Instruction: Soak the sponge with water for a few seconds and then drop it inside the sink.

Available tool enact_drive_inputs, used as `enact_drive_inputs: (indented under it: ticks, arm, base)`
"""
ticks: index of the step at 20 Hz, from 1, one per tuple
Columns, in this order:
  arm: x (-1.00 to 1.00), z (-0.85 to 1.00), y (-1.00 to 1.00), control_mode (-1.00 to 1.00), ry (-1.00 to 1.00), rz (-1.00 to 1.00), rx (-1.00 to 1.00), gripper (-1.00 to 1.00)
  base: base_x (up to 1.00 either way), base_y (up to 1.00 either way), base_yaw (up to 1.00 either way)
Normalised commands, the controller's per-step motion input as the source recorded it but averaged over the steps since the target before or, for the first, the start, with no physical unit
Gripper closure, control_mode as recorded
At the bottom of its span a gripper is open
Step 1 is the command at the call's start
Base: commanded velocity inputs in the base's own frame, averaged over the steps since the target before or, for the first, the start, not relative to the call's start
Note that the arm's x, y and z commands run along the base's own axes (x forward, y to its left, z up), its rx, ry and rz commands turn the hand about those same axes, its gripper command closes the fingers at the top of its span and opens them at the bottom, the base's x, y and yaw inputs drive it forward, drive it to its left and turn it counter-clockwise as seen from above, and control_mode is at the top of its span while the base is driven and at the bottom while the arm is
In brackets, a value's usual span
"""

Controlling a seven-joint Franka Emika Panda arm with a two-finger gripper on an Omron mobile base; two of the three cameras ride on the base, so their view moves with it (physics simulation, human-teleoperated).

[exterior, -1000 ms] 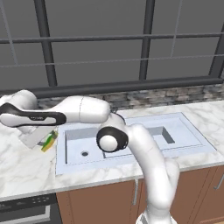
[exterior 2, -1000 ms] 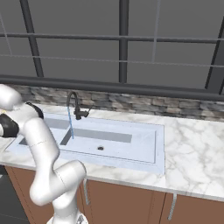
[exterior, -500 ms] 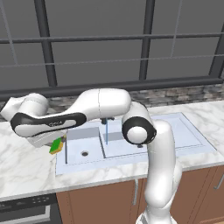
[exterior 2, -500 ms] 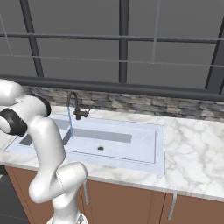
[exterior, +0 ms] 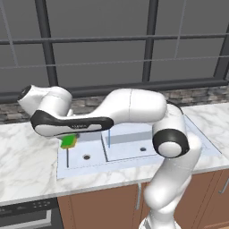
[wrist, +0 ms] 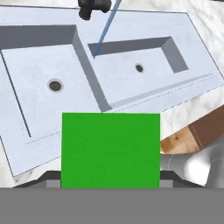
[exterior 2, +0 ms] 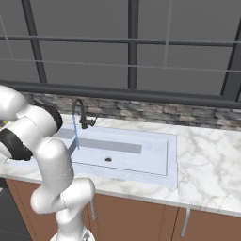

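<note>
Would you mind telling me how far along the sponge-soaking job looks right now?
Done: the sponge is picked up, held in the shut gripper, and the water is running from the faucet. In hand: the sponge hangs by the small basin of the sink, off to one side of the stream and apart from it. Left: bring it under the water, soak it briefly, then drop it into the sink.

Green sponge [wrist: 110,150] above sink [wrist: 144,105], water [wrist: 104,30] running
</note>
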Motion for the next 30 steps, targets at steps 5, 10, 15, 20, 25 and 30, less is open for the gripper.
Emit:
enact_drive_inputs:
  ticks: [5, 10, 15, 20, 25, 30]
  arm:
    - [0.0, 0.41, -0.41, -1.0, 0.0, 0.0, 0.08, 1.0]
    - [0.0, 0.0, -0.34, -1.0, -0.02, 0.0, 0.0, 1.0]
    - [0.0, 0.0, -0.33, -1.0, -0.03, 0.0, 0.0, 1.0]
    - [0.0, 0.0, -0.41, -1.0, -0.08, 0.0, 0.0, 1.0]
    - [0.0, 0.0, -0.36, -1.0, -0.09, 0.0, 0.0, 1.0]
    - [0.0, 0.0, -0.21, -1.0, -0.11, 0.0, 0.0, 1.0]
  base:
    - [0.0, 0.0, 0.0]
    - [0.0, 0.0, 0.0]
    - [0.0, 0.0, 0.0]
    - [0.0, 0.0, 0.0]
    - [0.0, 0.0, 0.0]
    - [0.0, 0.0, 0.0]
